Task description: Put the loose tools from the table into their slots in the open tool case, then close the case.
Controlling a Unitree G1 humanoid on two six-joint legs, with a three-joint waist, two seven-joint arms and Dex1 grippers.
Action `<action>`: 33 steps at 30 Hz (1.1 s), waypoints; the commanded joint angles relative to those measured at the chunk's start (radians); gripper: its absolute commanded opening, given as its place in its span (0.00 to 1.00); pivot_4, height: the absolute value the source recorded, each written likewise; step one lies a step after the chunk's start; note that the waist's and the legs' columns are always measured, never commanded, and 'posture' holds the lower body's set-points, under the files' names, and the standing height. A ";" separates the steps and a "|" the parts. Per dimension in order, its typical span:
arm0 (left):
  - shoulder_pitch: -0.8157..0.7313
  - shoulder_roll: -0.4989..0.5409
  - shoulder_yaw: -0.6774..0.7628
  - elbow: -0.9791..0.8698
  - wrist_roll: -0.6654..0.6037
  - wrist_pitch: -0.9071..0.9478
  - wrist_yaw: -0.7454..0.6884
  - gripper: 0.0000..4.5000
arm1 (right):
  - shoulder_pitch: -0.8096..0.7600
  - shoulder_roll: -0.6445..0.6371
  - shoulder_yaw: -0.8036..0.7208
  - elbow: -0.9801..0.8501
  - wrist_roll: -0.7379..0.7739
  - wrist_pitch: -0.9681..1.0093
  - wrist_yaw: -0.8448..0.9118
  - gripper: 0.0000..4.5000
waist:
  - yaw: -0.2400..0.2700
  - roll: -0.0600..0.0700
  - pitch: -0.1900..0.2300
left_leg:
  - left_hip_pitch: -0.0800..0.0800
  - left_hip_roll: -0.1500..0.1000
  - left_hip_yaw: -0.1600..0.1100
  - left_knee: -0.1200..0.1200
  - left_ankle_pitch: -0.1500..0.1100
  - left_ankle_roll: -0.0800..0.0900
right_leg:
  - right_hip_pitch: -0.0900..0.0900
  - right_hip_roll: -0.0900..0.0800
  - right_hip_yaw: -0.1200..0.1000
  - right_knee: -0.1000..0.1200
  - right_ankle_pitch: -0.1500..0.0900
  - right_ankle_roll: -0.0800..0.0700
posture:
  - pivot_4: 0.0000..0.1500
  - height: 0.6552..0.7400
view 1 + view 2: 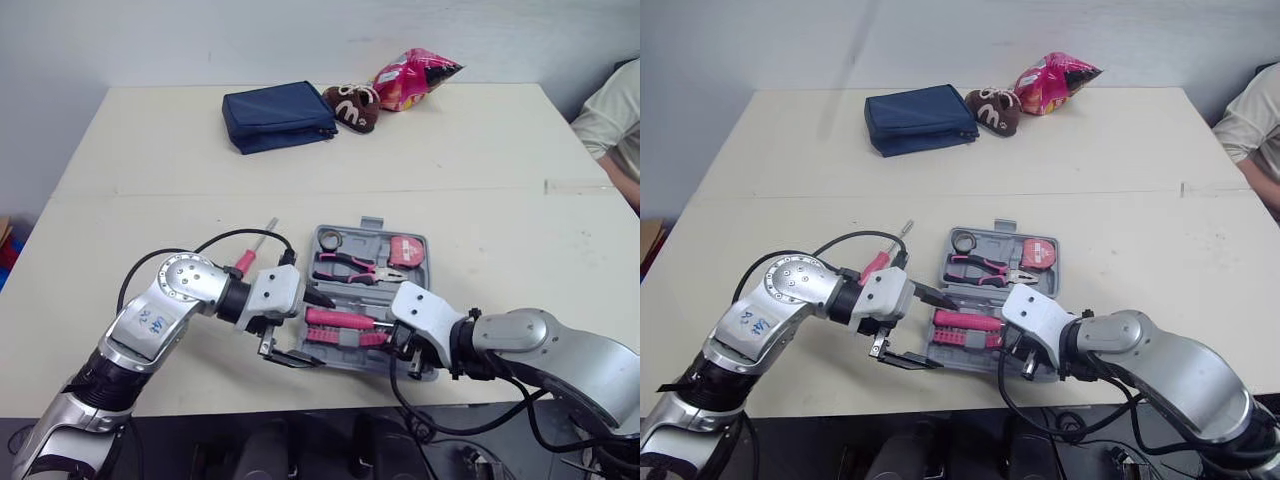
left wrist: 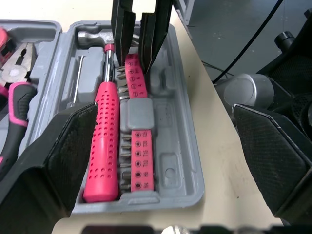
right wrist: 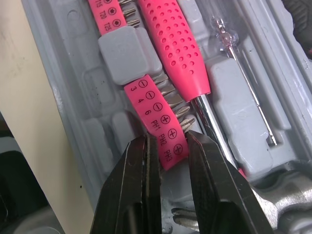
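Note:
The grey tool case (image 1: 370, 223) lies open near the table's front edge. In it sit pink-handled pliers (image 1: 350, 266), a tape measure (image 1: 405, 250), a hammer with a pink handle (image 2: 102, 141) and a pink bit strip (image 2: 141, 161). My right gripper (image 3: 173, 161) is shut on one end of the bit strip (image 3: 153, 114), which rests in its slot beside the hammer. My left gripper (image 2: 165, 161) hangs wide open over the case's left end, holding nothing. A loose pink-handled screwdriver (image 1: 250, 258) lies on the table behind my left wrist, partly hidden by it.
At the back of the table lie a navy pouch (image 1: 278, 115), a brown plush item (image 1: 352, 105) and a pink snack bag (image 1: 410, 78). A person's arm (image 1: 615, 120) shows at the right edge. The case sits close to the front table edge.

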 commanded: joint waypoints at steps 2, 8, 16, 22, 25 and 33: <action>0.005 -0.002 0.000 -0.025 0.003 -0.024 0.001 1.00 | 0.021 0.042 -0.036 -0.031 0.077 0.039 0.038 0.13 | -0.002 0.000 0.000 | 0.000 0.000 0.000 0.000 0.000 0.000 | 0.000 0.000 0.000 0.000 0.000 0.000 | 1.00 0.93; 0.009 0.001 0.001 -0.015 0.010 -0.044 -0.003 1.00 | 0.019 -0.009 -0.083 -0.038 0.125 -0.002 0.105 0.77 | -0.004 0.000 0.000 | 0.000 0.000 0.000 0.000 0.000 0.000 | 0.000 0.000 0.000 0.002 0.000 0.000 | 1.00 0.93; 0.016 0.011 0.013 0.005 0.012 -0.072 -0.016 1.00 | 0.074 -0.139 -0.127 -0.011 0.108 -0.256 0.246 0.84 | 0.002 0.000 0.000 | 0.000 0.000 0.000 0.000 -0.001 0.001 | 0.000 0.000 0.000 -0.002 0.000 0.000 | 1.00 0.93; 0.011 0.003 0.023 0.010 -0.001 -0.068 -0.013 1.00 | 0.315 0.004 -0.242 0.143 0.079 -0.737 0.454 0.72 | 0.005 -0.001 0.000 | 0.000 -0.001 0.000 -0.001 0.000 0.001 | 0.001 0.004 -0.002 0.000 0.000 0.001 | 1.00 0.93; 0.008 0.003 0.022 0.002 -0.003 -0.058 -0.010 1.00 | 0.362 0.030 -0.213 0.228 0.017 -0.834 0.458 0.43 | 0.005 -0.002 -0.001 | 0.000 -0.002 0.002 0.000 0.000 0.003 | 0.001 0.003 -0.001 0.001 0.001 0.002 | 1.00 0.93; 0.013 0.015 0.032 -0.002 -0.008 -0.058 -0.017 1.00 | 0.388 0.063 -0.170 0.381 -0.069 -0.972 0.491 0.02 | 0.004 -0.002 -0.001 | 0.001 -0.001 0.001 0.000 0.000 0.003 | 0.001 0.002 -0.001 0.001 0.001 0.002 | 1.00 0.93</action>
